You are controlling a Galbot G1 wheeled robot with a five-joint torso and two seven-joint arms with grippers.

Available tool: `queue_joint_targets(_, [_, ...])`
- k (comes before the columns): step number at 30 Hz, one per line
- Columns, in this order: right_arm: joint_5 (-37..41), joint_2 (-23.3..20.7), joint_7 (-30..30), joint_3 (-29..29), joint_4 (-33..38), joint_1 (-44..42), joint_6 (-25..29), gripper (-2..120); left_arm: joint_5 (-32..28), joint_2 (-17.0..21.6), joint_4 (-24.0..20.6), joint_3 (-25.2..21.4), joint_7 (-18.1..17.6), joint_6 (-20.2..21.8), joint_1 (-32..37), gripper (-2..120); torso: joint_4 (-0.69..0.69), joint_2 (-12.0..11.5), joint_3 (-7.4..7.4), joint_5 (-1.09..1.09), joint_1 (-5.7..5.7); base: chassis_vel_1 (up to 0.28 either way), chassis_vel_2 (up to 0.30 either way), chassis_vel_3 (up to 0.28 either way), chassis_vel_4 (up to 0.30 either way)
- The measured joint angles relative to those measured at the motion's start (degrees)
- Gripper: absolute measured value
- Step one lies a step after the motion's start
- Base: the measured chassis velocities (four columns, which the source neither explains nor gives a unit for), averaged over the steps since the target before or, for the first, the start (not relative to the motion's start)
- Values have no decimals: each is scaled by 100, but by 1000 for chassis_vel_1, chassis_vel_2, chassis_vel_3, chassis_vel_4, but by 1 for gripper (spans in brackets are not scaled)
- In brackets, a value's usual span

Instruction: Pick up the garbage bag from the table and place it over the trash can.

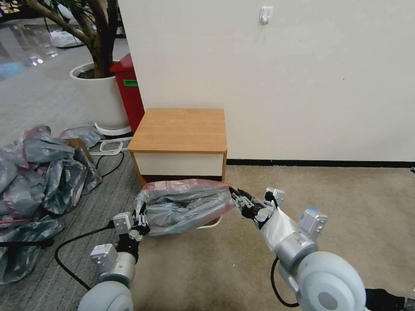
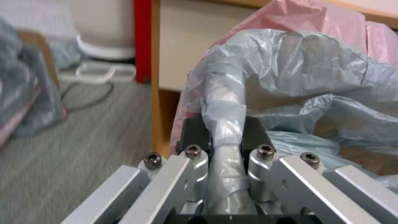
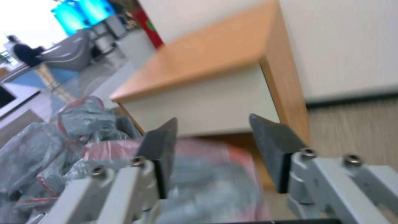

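Both grippers work well above the floor in front of the table (image 1: 178,129), a light-brown nightstand with a cream-white drawer front set against a white wall. At the bag's left end, the left gripper (image 1: 141,223) is clenched on a twisted rope of grey film, which the left wrist view shows pinched between its dark pads (image 2: 195,135). At the bag's right end, the right gripper (image 1: 237,198) has its jaws spread wide, and the right wrist view shows its dark pads (image 3: 271,144) apart with the plastic blurred between and below them; whether either pad touches the film cannot be told. Stretched between the two is the garbage bag (image 1: 183,207), thin, crinkled, translucent grey with a pink band along its upper edge, billowed into a long puffy mass. It sits draped over the trash can (image 1: 212,224), of which a short curve of cream-white rim peeks out beneath the bag's lower right side, just in front of the nightstand's open lower shelf. To the robot's left, a large heap of similar grey bags (image 1: 39,181) spreads over the striped grey carpet, with a black cable (image 1: 73,244) snaking past it. Behind the nightstand's left corner stand a tall red bin (image 1: 129,93) and a white planter (image 1: 101,97) holding a tree.
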Motion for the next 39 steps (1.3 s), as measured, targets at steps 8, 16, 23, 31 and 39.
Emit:
queue_joint_targets(8, [-411,-543,-1296,-216,-577,996,-62,81,696,172,120,-127,621,-551,12,8,2,0,1,0,0,0,0,0,0])
queue_joint_targets(16, [123,-1053,-1802,-404,-899,1468,-847,99,1299,255,137,-265,1087,-1003,21,8,1,0,1,0,0,0,0,0,0])
queue_joint_targets(23, [652,-1218,-1486,-333,-921,1372,-1268,83,1417,234,144,-286,1207,-1131,31,8,1,0,0,0,0,0,0,0,0])
queue_joint_targets(31, [629,-1146,-1414,-330,-958,1199,-1209,57,1305,235,113,-302,1200,-1134,57,8,1,0,0,0,0,0,0,0,0])
queue_joint_targets(39, [393,-1064,-1411,-365,-939,1125,-984,24,908,234,66,-308,1142,-1013,84,8,1,0,0,0,0,0,0,0,0])
